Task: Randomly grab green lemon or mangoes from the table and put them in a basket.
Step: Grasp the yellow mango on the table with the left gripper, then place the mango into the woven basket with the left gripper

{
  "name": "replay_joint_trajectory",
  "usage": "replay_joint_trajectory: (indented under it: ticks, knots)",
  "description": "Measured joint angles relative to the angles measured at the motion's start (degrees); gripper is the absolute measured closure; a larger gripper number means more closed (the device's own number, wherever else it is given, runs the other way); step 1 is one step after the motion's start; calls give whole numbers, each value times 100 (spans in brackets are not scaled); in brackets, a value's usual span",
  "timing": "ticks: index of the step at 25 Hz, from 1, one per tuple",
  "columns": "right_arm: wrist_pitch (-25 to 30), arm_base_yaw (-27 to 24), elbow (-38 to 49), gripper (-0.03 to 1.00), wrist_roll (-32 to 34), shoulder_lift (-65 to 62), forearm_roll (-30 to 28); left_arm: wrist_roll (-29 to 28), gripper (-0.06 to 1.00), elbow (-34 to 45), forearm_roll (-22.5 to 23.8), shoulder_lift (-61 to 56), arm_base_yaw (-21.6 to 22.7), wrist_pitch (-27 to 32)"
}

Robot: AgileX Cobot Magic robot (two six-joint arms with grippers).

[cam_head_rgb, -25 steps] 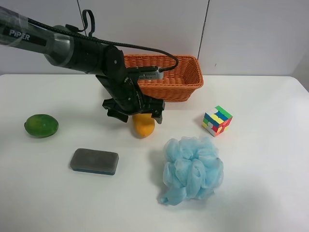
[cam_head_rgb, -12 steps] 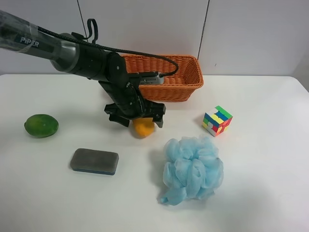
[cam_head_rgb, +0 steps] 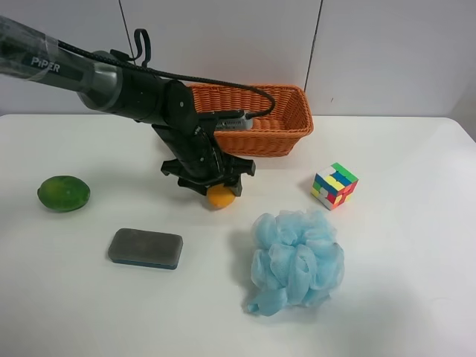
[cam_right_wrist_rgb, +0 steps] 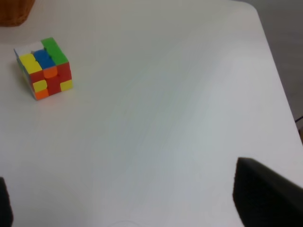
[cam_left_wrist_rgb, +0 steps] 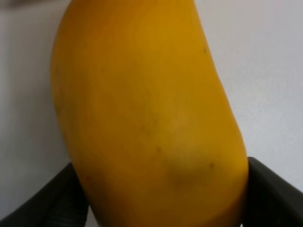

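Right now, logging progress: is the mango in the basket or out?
Out: the mango rests on the table near the basket, flanked by the left gripper.

I see a colourful puzzle cube [cam_head_rgb: 335, 185] toward the table's [cam_head_rgb: 416, 312] right edge in the high view. A blue bath puff [cam_head_rgb: 296, 260] lies nearer the camera-side edge, and a grey sponge block [cam_head_rgb: 146, 248] sits toward the left edge.

One mango [cam_head_rgb: 221, 196], one green lemon [cam_head_rgb: 64, 193], one wicker basket [cam_head_rgb: 253, 119], one multicoloured puzzle cube [cam_head_rgb: 334, 185], one blue mesh pouf [cam_head_rgb: 296, 260] and one grey pad [cam_head_rgb: 146, 248] are showing at the single white bench [cam_head_rgb: 416, 245], with one black arm [cam_head_rgb: 141, 93] reaching over it.
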Motion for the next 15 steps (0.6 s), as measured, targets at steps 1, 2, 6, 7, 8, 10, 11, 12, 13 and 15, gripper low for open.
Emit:
replay_joint_trajectory:
  ticks: [1, 2, 6, 7, 8, 10, 11, 12, 13, 15]
  knots:
    - [0, 0, 0, 5, 0, 0, 0, 0, 33, 0, 0, 0, 0, 0]
    - [0, 0, 0, 5, 0, 0, 0, 0, 33, 0, 0, 0, 0, 0]
    - [0, 0, 0, 5, 0, 0, 0, 0, 33, 0, 0, 0, 0, 0]
    - [0, 0, 0, 5, 0, 0, 0, 0, 33, 0, 0, 0, 0, 0]
    - [0, 0, 0, 5, 0, 0, 0, 0, 33, 0, 0, 0, 0, 0]
    - [0, 0, 0, 5, 0, 0, 0, 0, 33, 0, 0, 0, 0, 0]
    - [0, 0, 0, 5, 0, 0, 0, 0, 33, 0, 0, 0, 0, 0]
    - [0, 0, 0, 5, 0, 0, 0, 0, 33, 0, 0, 0, 0, 13]
    - [0, 0, 0, 5, 0, 0, 0, 0, 33, 0, 0, -12, 0, 39]
    - [0, 0, 0, 5, 0, 0, 0, 0, 33, 0, 0, -83, 0, 209]
